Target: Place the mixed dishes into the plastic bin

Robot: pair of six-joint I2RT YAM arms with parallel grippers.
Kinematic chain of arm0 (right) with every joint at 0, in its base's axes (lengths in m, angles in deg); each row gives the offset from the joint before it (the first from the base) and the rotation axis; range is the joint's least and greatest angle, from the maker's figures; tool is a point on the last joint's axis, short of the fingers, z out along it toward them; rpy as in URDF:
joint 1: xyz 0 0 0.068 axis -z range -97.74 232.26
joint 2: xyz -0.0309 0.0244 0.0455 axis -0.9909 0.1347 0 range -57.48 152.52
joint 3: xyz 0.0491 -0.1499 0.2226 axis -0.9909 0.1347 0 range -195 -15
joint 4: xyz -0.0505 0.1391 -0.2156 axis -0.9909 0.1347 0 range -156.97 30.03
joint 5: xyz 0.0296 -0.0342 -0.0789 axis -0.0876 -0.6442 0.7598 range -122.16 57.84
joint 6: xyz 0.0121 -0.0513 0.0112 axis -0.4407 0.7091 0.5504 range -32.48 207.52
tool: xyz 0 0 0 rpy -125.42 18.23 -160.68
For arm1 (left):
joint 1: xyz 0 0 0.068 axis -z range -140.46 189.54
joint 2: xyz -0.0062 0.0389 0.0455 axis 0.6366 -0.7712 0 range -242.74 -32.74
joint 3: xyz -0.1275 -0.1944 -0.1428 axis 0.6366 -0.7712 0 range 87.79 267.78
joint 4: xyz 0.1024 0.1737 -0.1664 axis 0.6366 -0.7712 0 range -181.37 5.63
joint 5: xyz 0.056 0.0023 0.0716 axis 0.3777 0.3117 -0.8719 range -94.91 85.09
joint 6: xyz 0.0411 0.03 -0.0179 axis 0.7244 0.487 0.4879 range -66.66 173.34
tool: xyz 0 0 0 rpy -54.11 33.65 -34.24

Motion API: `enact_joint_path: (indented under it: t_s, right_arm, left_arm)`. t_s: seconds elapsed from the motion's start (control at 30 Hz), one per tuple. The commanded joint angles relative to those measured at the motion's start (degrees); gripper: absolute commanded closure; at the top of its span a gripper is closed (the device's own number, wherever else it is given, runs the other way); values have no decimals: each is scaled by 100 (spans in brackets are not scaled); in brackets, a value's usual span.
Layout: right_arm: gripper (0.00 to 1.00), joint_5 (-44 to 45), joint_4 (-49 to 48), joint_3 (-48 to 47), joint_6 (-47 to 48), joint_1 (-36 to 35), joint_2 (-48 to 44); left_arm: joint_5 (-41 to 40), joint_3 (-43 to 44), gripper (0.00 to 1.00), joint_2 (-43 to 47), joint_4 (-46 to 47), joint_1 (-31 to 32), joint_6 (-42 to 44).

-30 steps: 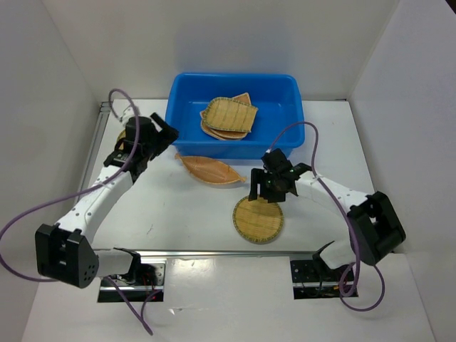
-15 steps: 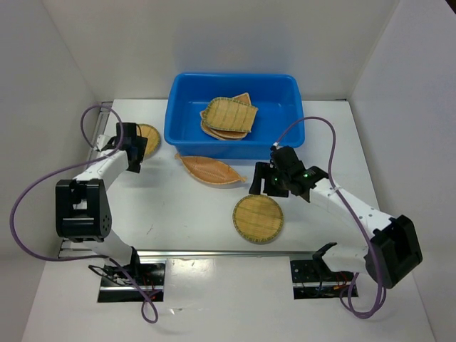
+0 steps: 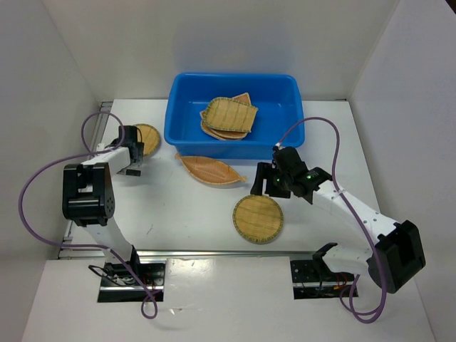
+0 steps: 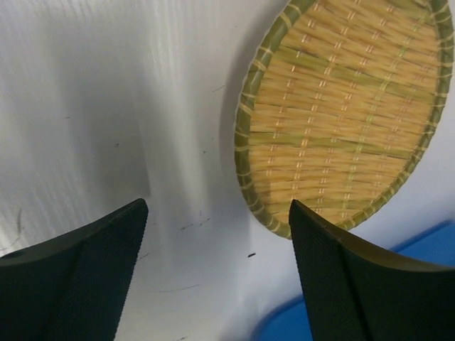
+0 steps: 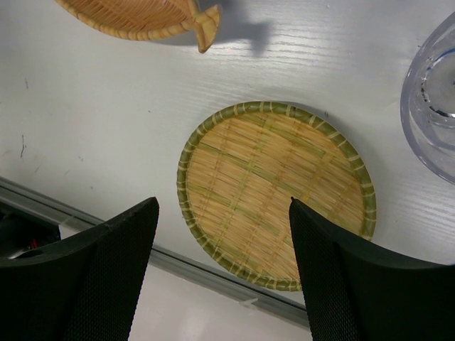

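Note:
The blue plastic bin (image 3: pixel 285 114) stands at the back and holds a rounded-square woven tray (image 3: pixel 229 116) lying on other trays. A leaf-shaped tray (image 3: pixel 210 169) lies in front of the bin and also shows in the right wrist view (image 5: pixel 135 14). A round tray (image 3: pixel 258 219) lies near the front. My right gripper (image 3: pixel 261 183) hangs open and empty above this round tray's (image 5: pixel 277 192) back edge. A clear cup (image 5: pixel 434 99) sits at that view's right edge. My left gripper (image 3: pixel 134 151) is open and empty beside a smaller round tray (image 3: pixel 149 135), which also shows in the left wrist view (image 4: pixel 341 114).
White walls enclose the table on three sides. A metal rail (image 3: pixel 214 253) runs along the front edge, just beyond the round tray. The bin's corner (image 4: pixel 341 312) shows close to my left gripper (image 4: pixel 217 213). Purple cables loop off both arms.
My left arm has folded back to the left, bringing its gripper from the bin's left corner down beside the small round tray. My right gripper has risen slightly above the round tray.

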Motion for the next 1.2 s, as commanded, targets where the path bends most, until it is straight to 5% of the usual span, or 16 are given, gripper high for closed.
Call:
enact_joint_path:
  t_s: [0.0, 0.27, 0.73, 0.87, 1.03, 1.17]
  right_arm:
    - [21, 100, 124, -82, -8, -57, -147]
    - [21, 100, 176, -82, -8, -57, -24]
    - [21, 152, 334, -188, -8, -57, 29]
    - [21, 205, 334, -188, -60, -57, 29]
    - [21, 205, 334, -188, -60, -57, 81]
    - [21, 205, 334, -188, -60, -57, 134]
  left_arm:
    - [-285, -64, 14, -70, 480, -28, -305]
    - [-443, -566, 24, -123, 1578, -28, -648]
    - [-461, -372, 32, -861, 2186, -28, -877]
    - [-408, -258, 48, -1011, 2387, -28, -929]
    - [-495, -320, 100, -827, 2336, -28, -1016]
    - [-785, -390, 100, -265, 2256, -28, -807]
